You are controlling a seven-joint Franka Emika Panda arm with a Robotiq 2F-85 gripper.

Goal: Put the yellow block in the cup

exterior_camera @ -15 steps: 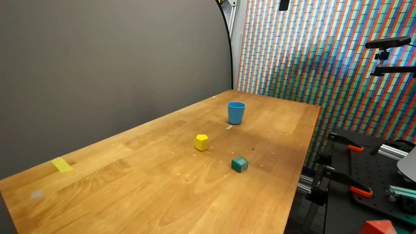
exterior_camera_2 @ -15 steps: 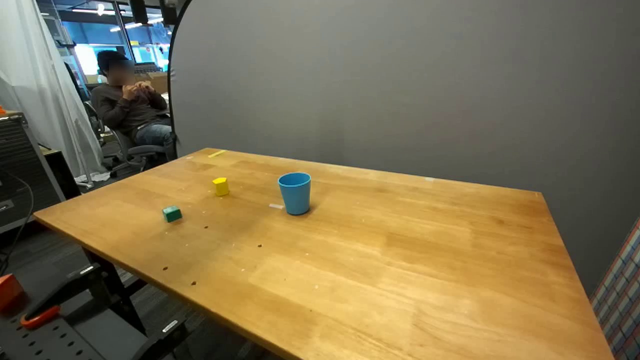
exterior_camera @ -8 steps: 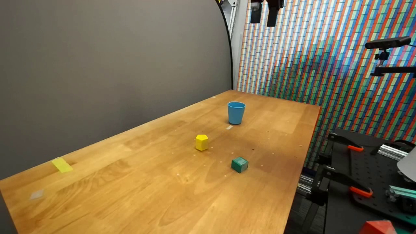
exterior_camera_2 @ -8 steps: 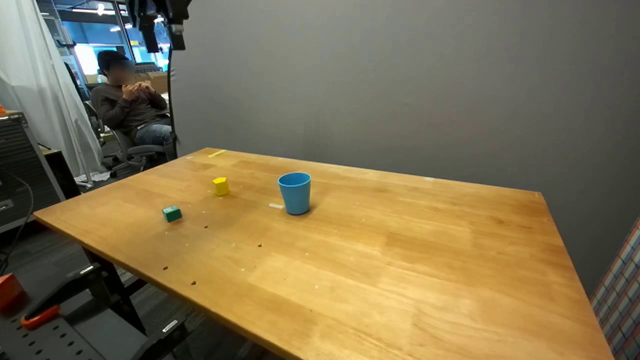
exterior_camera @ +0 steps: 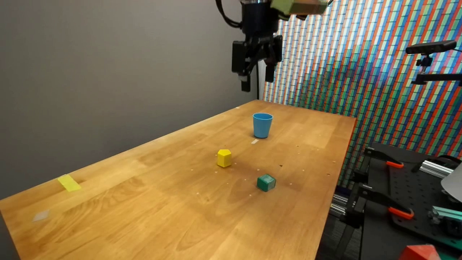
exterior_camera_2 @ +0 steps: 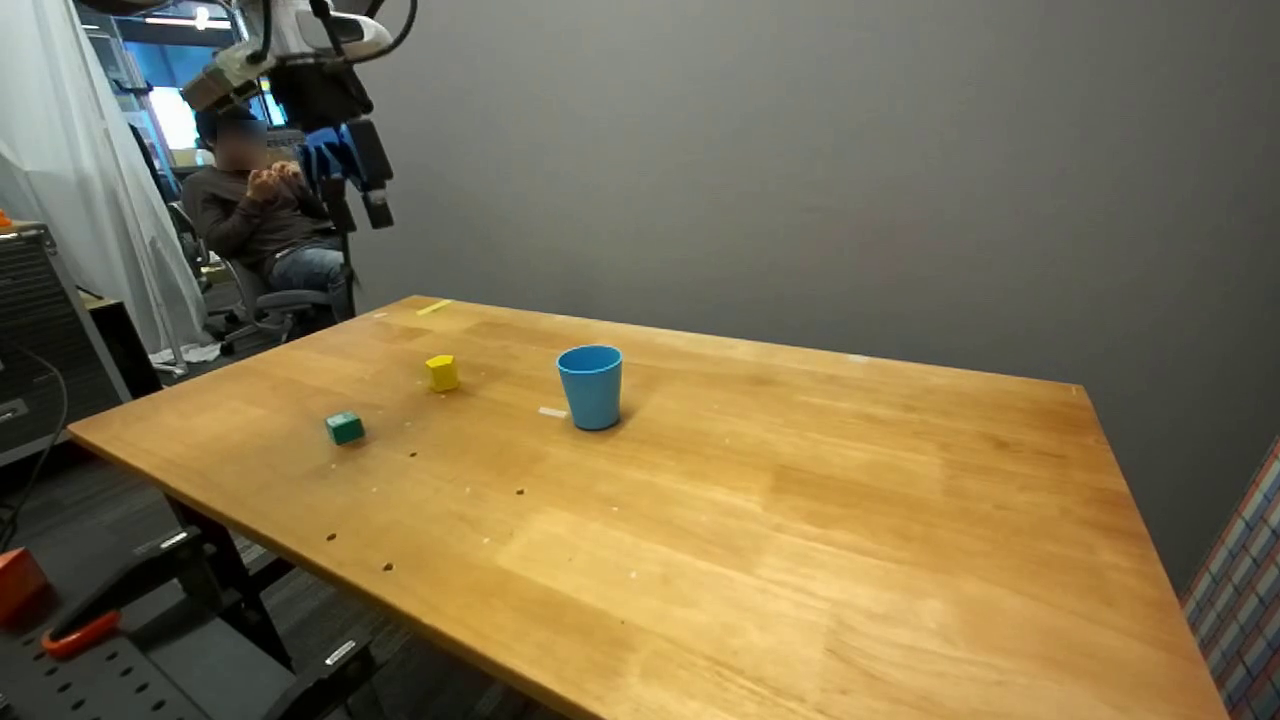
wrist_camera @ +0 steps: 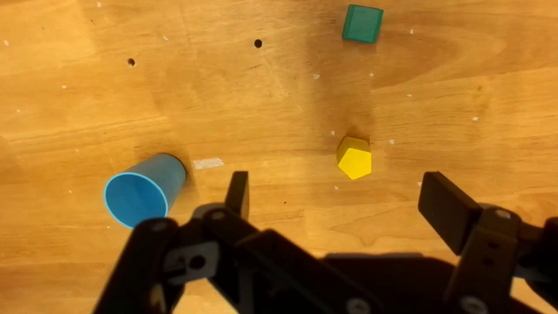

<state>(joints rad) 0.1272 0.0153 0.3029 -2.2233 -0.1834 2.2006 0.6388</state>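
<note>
You have a tall, dark grey partition (exterior_camera: 126, 72) with a curved black rim beside one long edge of the pale brown wooden counter (exterior_camera: 144, 224), and a black perforated bench (exterior_camera: 415, 187) beside the opposite edge. Your white robot arm (exterior_camera_2: 295, 32) shows at the top of an exterior view, with the black two-fingered gripper (exterior_camera: 257, 83) hanging high above the counter, fingertips down. Its fingers (wrist_camera: 449, 211) stand wide apart, and you have hold of nothing between them. The smooth blue tapering round cup (exterior_camera: 262, 126) stands upright on the counter, mouth up, away from every edge and corner. The bright yellow five-sided block (exterior_camera_2: 442, 373) stands outside the cup, well apart from it, between the cup and the short edge at the left in an exterior view; in the wrist view it appears between the two fingers, a little past their tips, down on the wood. The dark green cube-shaped block (exterior_camera: 266, 182) rests nearer the bench-side edge than the yellow one. A flat yellow tape strip (exterior_camera: 69, 183) lies at the partition-side edge, near a corner, and a small whitish tape scrap (wrist_camera: 208, 163) lies just beside the cup's base.
</note>
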